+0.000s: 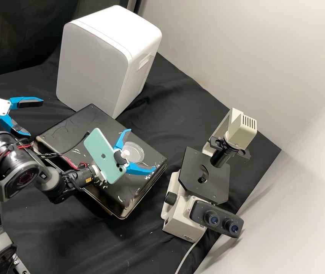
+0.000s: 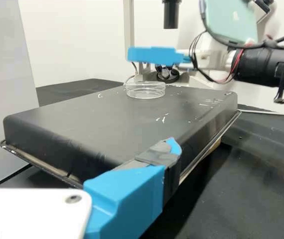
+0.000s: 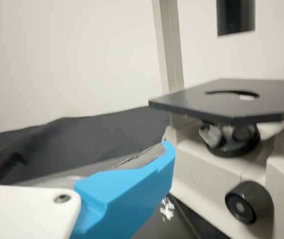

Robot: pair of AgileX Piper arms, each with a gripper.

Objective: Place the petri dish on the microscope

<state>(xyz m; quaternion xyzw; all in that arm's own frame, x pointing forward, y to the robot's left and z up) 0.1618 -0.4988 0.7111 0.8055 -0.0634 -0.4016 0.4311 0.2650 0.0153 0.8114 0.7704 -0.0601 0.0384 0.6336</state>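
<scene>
- The dish point(image 1: 132, 150) lies on a black box point(image 1: 69, 131), left of the microscope point(image 1: 204, 190).
- The right end effector point(image 1: 141, 149) is open, with its fingers raised above the dish, not clamped.
- The left end effector point(image 1: 34, 117) is open and empty, left of the box.
- The dish is probably light, stiff, slick and brittle, so pinch gently across the rim and keep it level.
</scene>
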